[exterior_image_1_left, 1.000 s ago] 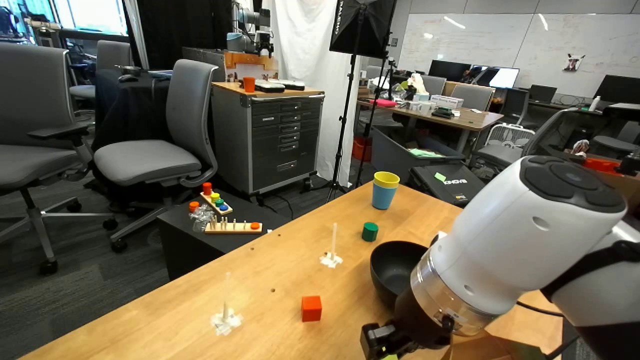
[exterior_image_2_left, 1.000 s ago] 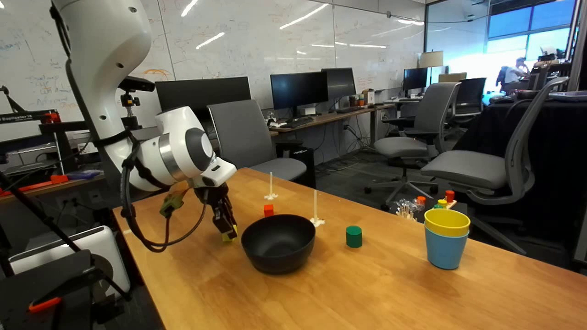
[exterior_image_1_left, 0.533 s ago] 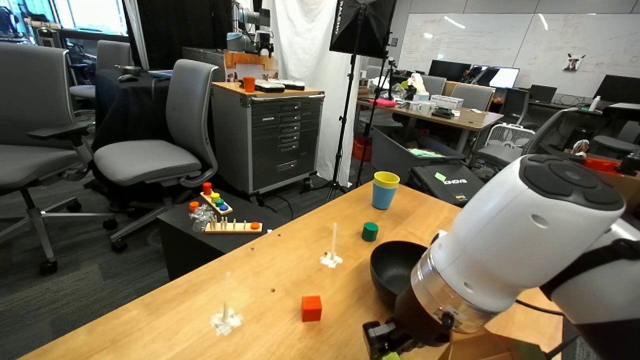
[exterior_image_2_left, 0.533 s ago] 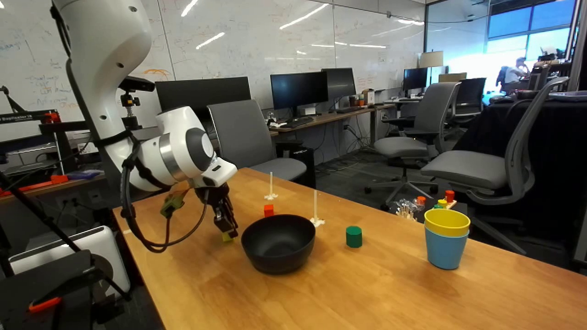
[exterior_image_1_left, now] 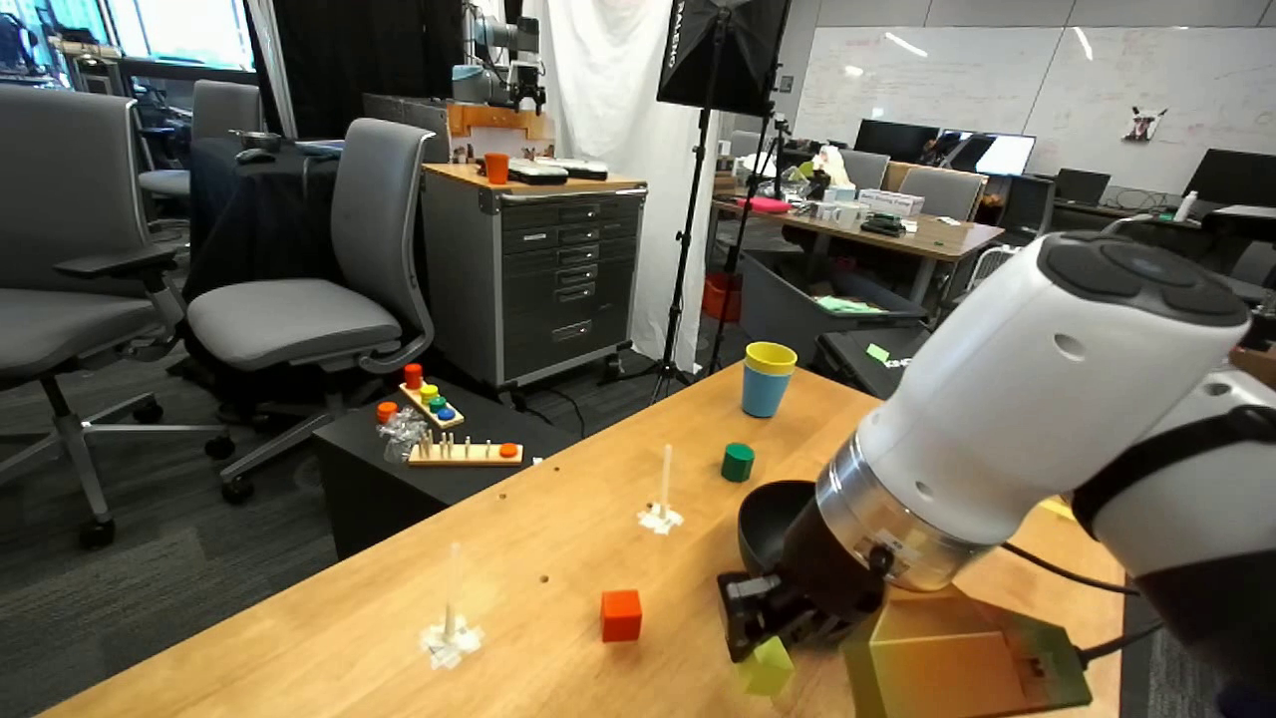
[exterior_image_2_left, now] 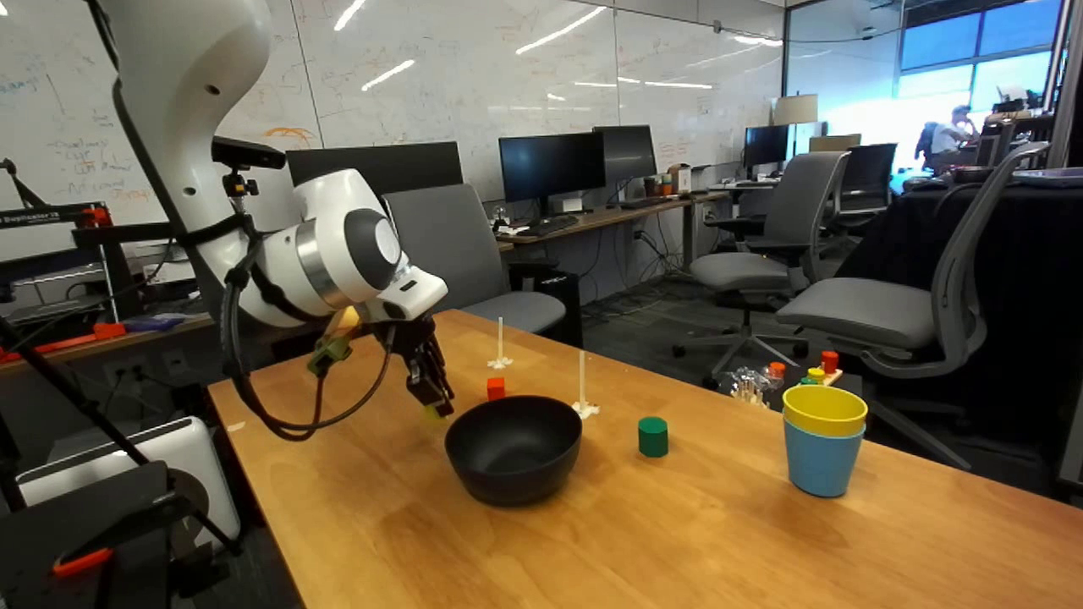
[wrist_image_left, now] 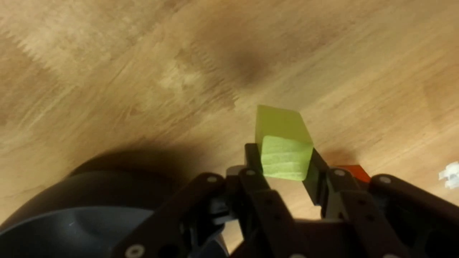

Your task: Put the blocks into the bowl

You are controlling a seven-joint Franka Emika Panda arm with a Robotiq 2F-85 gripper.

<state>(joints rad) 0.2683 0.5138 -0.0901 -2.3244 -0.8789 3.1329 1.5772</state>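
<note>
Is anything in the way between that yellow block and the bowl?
Nothing visible stands between the yellow block and the black bowl; only the rim likely needs clearing. The red block sits off that path.

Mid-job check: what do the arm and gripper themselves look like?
The arm is smooth, rounded and white, with a dark grey cap, silver band, black straps and black cables. The gripper is black, with jointed fingers and pale screw heads. A boxy orange and green case is mounted on the wrist.
</note>
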